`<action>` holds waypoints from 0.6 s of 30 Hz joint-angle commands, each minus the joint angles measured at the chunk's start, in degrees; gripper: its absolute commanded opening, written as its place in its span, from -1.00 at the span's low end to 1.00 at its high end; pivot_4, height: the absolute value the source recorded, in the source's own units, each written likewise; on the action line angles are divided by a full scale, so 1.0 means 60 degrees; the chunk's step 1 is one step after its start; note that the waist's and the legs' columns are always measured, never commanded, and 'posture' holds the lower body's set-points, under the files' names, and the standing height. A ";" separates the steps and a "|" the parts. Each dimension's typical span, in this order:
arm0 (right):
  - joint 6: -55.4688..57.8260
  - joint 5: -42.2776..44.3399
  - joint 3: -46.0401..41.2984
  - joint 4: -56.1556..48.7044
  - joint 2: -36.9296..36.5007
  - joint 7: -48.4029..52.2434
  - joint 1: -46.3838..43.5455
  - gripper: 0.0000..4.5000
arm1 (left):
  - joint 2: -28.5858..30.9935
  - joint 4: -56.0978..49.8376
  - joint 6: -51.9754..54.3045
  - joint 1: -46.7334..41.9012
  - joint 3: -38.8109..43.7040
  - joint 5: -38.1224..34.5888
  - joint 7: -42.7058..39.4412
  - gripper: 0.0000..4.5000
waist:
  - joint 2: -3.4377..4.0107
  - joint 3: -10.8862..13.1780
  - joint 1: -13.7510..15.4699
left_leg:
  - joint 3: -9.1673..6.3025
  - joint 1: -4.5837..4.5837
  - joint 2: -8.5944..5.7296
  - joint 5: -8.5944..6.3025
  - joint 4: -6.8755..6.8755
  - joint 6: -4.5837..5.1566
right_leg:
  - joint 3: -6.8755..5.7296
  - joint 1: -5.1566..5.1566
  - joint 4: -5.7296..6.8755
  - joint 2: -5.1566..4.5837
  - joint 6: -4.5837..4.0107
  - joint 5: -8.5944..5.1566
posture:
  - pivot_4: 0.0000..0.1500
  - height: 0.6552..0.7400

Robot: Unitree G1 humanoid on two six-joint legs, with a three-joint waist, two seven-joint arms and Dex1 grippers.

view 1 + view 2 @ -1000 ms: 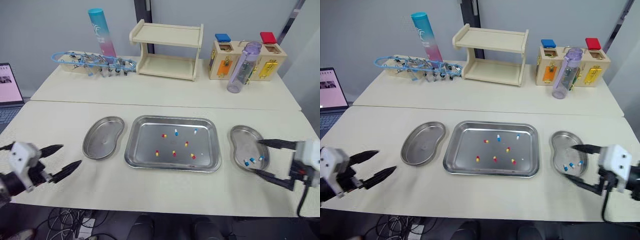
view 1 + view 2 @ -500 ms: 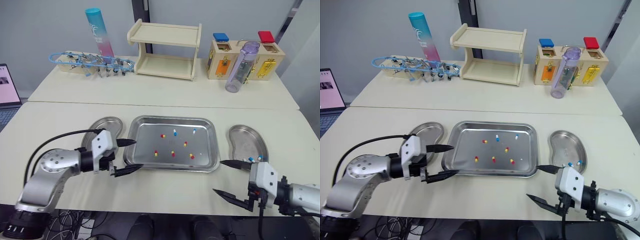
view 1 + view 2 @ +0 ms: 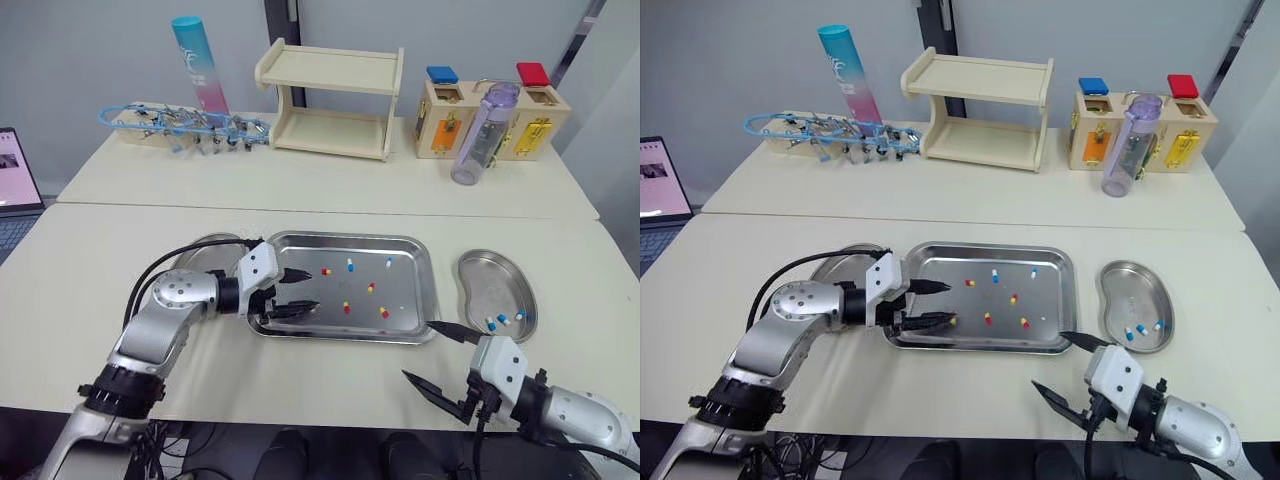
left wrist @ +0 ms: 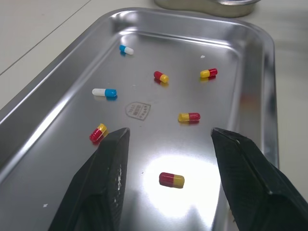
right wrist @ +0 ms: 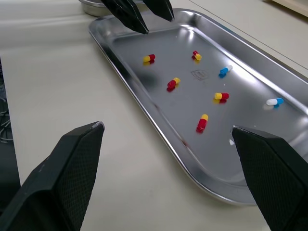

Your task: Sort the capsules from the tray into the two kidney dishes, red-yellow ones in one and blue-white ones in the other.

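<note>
Now the left tool is reaching over the left end of the tray. One second ago it was waiting at the near left corner of the tabletop, so I am judging that this arm is taking over the picking. Its two fingers are spread apart and grasping nothing. In the left wrist view they are standing on either side of a red-yellow capsule, which is lying on the tray floor, not touched as far as I can tell.

The right tool is going the other way. It was beside the right kidney dish and is now drawing back toward the near edge of the tabletop, also wide open and carrying nothing. A few blue-white capsules are lying in the near end of that dish. Two more blue-white ones and five red-yellow ones are waiting in the tray, so the sorting is only beginning. The left kidney dish, just beside the left edge of the tray, is partly hidden under the arm, and I am seeing no capsule in its visible part.

The tray and dishes are polished steel with rounded corners and a raised rim, and they are reflecting the light strongly. The capsules are small, glossy cylinders with round ends. I am expecting them to roll or slip on such a smooth floor. The tool fingers are black, finely textured and tapering to points.
</note>
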 commanded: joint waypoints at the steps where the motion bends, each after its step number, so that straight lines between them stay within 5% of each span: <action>1: 0.0379 0.0241 0.0042 -0.0521 -0.0028 -0.0197 -0.0232 1.00 | -0.0006 0.0842 -0.0893 -0.0518 -0.0350 0.0477 -0.0679 0.30 | 0.0000 0.0000 -0.0004 | 0.0001 0.0000 0.0000 0.0000 0.0000 0.0000 | 0.0000 0.0001 0.0000 0.0000 0.0000 0.0000 | 1.00 1.00; 18: 0.0986 0.0321 0.0376 -0.0849 -0.0060 -0.0641 -0.0586 1.00 | -0.0518 0.2229 -0.1674 -0.0962 -0.1035 0.1799 -0.0985 0.30 | -0.0001 -0.0002 -0.0007 | -0.0006 0.0000 -0.0001 0.0001 0.0004 0.0002 | -0.0003 0.0002 0.0003 0.0000 0.0000 0.0000 | 1.00 1.00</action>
